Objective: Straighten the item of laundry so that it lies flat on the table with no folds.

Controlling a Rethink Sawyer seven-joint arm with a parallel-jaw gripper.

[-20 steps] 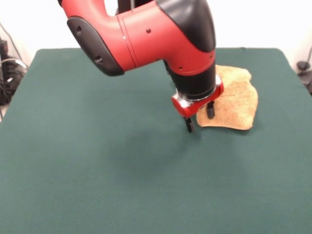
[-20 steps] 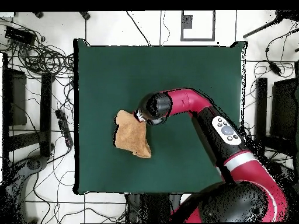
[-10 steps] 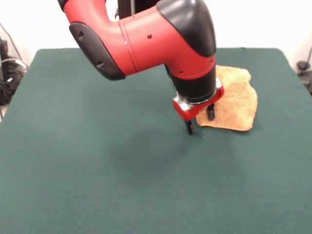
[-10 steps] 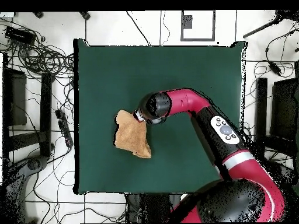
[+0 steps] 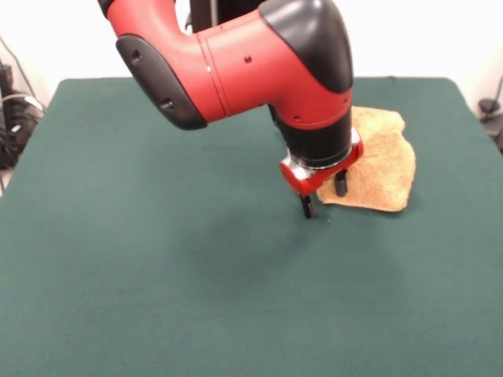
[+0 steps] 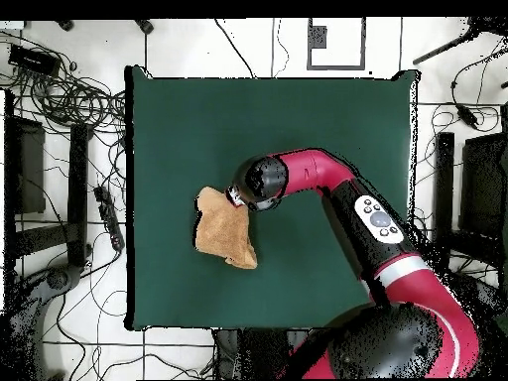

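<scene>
The item of laundry (image 5: 379,159) is a golden-orange terry towel lying crumpled and folded on the green table (image 5: 157,259), right of centre in the front view. In the overhead view the towel (image 6: 222,232) lies left of centre. My gripper (image 5: 324,194) hangs just above the table at the towel's near-left corner, open, one finger over the towel's edge and the other over bare table. Nothing is held between the fingers. In the overhead view the wrist hides the gripper (image 6: 237,196).
The red and black arm (image 5: 236,63) reaches over the table's middle and hides part of the towel's far-left side. Cables and stands (image 6: 60,109) lie on the floor beside the table in the overhead view.
The arm has barely moved. The towel has not moved.
</scene>
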